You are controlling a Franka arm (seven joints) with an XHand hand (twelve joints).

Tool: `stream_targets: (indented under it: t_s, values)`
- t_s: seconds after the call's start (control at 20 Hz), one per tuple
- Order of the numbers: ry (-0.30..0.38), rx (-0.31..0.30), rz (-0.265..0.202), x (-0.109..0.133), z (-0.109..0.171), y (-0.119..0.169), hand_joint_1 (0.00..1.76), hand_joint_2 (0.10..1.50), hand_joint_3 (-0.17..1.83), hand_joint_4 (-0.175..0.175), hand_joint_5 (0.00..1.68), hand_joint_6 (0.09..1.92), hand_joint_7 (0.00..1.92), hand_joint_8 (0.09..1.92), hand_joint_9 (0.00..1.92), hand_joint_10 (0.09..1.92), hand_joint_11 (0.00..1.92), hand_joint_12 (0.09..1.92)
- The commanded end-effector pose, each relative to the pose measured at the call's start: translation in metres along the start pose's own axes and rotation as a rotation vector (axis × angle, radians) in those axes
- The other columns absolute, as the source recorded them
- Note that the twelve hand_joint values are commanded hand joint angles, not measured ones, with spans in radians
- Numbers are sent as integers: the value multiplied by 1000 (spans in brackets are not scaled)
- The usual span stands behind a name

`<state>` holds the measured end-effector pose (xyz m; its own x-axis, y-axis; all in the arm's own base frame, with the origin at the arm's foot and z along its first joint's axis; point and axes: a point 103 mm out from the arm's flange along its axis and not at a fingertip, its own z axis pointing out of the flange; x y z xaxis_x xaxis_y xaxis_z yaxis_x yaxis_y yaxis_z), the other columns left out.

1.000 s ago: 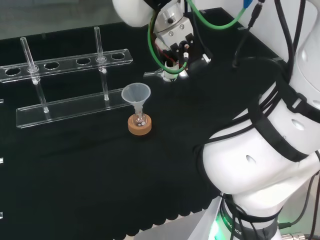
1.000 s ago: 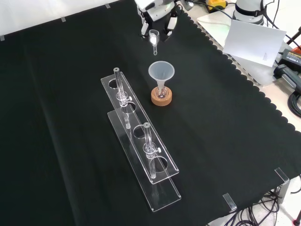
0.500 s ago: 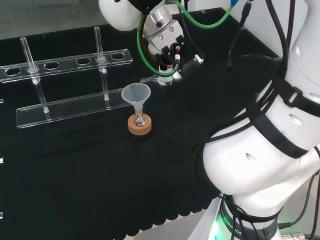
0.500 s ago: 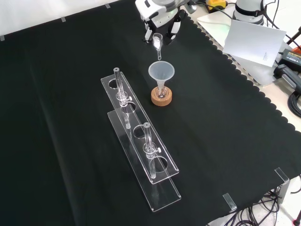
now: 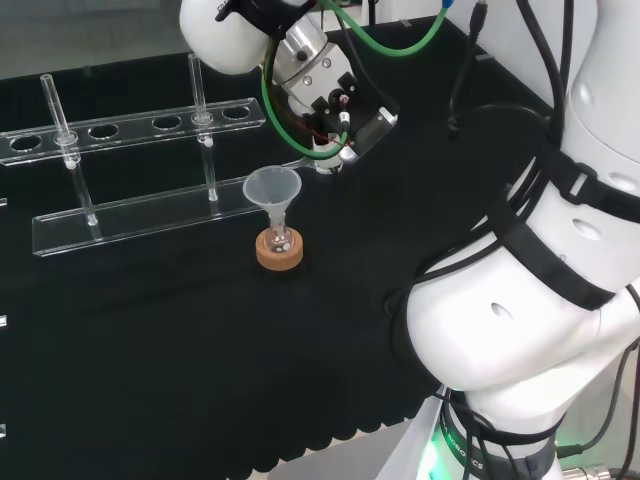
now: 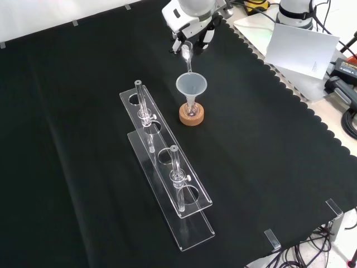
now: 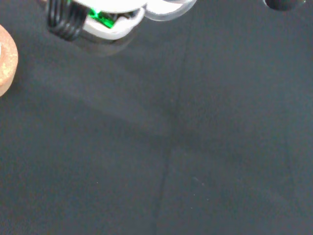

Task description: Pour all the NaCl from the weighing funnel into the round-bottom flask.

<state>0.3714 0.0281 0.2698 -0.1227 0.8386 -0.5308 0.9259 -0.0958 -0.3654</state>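
A small round-bottom flask stands on a cork ring. A clear plastic funnel sits in its neck. The black and white hand hangs just beyond the funnel, its fingers curled round a small clear weighing funnel. The weighing funnel is tilted, and its spout points down at the far rim of the plastic funnel. I cannot make out any powder in it. A blurred white part of the hand appears in the wrist view.
A clear acrylic rack with two upright glass tubes stands close beside the flask, to its left in both views. The cloth's scalloped edge, with white paper and cables beyond it, runs along the right of the front view.
The hand has carried the weighing funnel only slightly nearer to the flask. It has tipped further, and its spout now reaches the plastic funnel's rim.
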Motion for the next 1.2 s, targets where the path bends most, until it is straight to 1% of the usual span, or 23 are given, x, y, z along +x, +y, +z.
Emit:
stream_targets:
  t_s: [0.05,0.55,0.8,1.2]
  values:
    - [-28,8,0,0,-1,1,1127,746,438,175,1355,439,1488,240,1657,87,1424,641]
    - [-92,14,-7,-2,-9,2,1127,746,437,175,1355,438,1488,235,1656,87,1424,638]
    - [-128,16,-11,5,-13,1,1127,747,436,175,1355,437,1489,234,1656,87,1424,637]
    - [-173,19,-17,7,-18,1,1126,747,435,175,1355,437,1489,230,1656,87,1424,634]
